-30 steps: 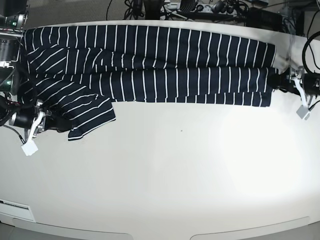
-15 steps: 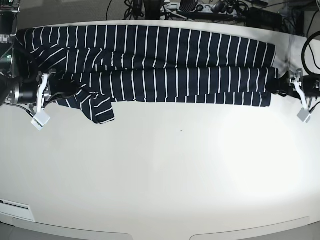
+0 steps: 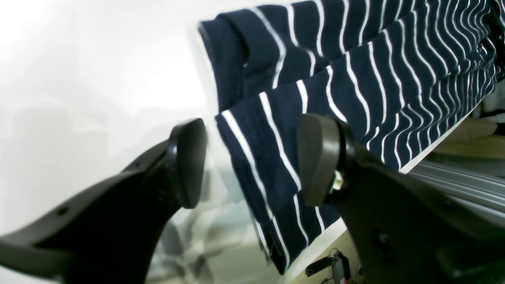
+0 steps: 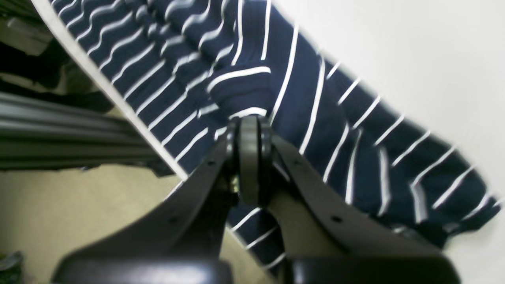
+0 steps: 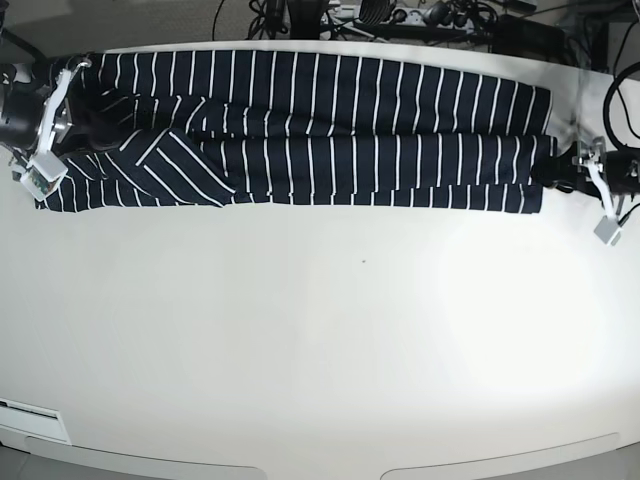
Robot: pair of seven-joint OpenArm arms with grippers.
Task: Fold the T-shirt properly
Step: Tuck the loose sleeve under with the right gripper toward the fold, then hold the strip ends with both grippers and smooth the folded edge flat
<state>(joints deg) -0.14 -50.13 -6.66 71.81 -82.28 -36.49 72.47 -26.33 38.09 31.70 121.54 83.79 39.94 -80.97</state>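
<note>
The T-shirt (image 5: 300, 130) lies folded into a long striped band across the 12 o'clock edge of the white worktop (image 5: 330, 350), running from 9 o'clock to 3 o'clock, with one flap lying diagonally over the band near its 9 o'clock end. At that end the right gripper (image 4: 249, 157) has its jaws clenched on a bunched fold of the cloth, striped fabric spreading out past them toward 12 and 3 o'clock in the right wrist view. At the 3 o'clock end the left gripper (image 3: 252, 161) has its jaws spread apart, the shirt's hemmed edge lying between them without either pad clearly pressing on it.
</note>
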